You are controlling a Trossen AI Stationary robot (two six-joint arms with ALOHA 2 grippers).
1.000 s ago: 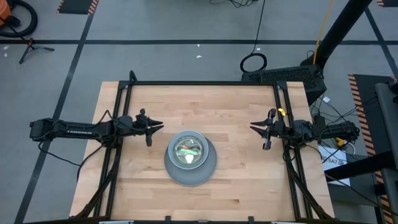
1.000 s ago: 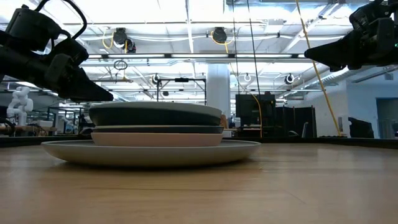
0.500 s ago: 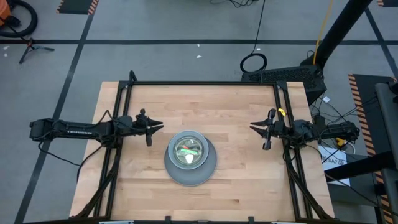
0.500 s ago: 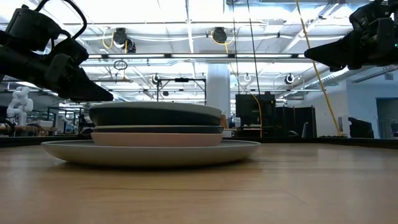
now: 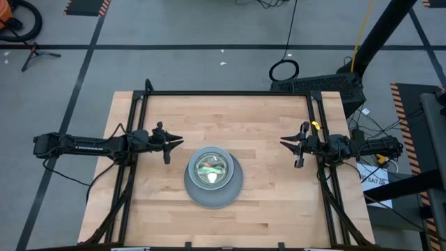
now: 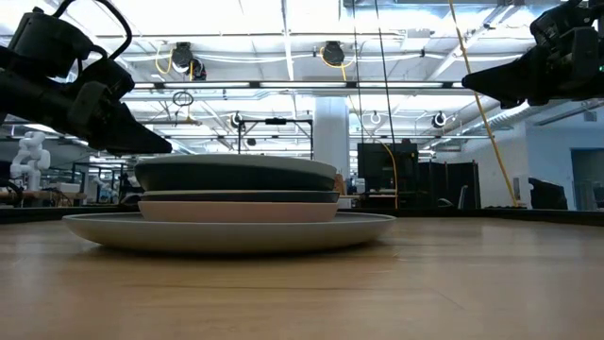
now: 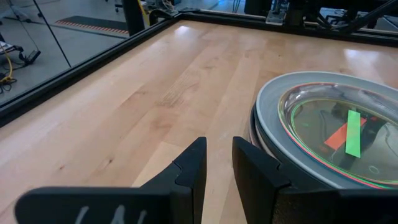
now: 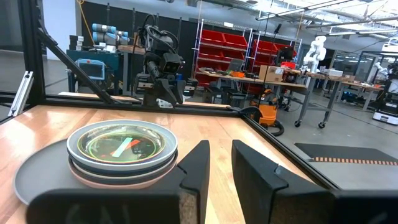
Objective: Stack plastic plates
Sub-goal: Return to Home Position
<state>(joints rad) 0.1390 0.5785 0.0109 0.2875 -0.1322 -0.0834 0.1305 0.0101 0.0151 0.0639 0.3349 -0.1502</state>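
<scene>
A single stack of plastic plates [image 5: 213, 175] rests on a wooden table [image 5: 272, 209]. The largest grey plate [image 5: 196, 197] is the base, its rim showing on the near side of the stack. It probably sits lowest because the widest plate gives the steadiest footing. In the low view, a peach-pink plate [image 6: 236, 211] lies just above it, with a dark teal plate [image 6: 236, 177] higher up. The top plate is translucent with a green rim [image 7: 292, 118], and a thin red edge shows just beneath it. The upper plates sit off-centre on the base but level, so the stacking looks finished.

The left gripper [image 5: 174, 142] hovers to the left of the stack, raised above it and apart from it. Its fingers are parted by a narrow gap and hold nothing. The right gripper [image 5: 287, 144] hangs farther off on the opposite side of the stack. It points back toward the stack, also slightly parted and empty. Both seem to be parked clear so that neither arm can nudge the pile.
</scene>
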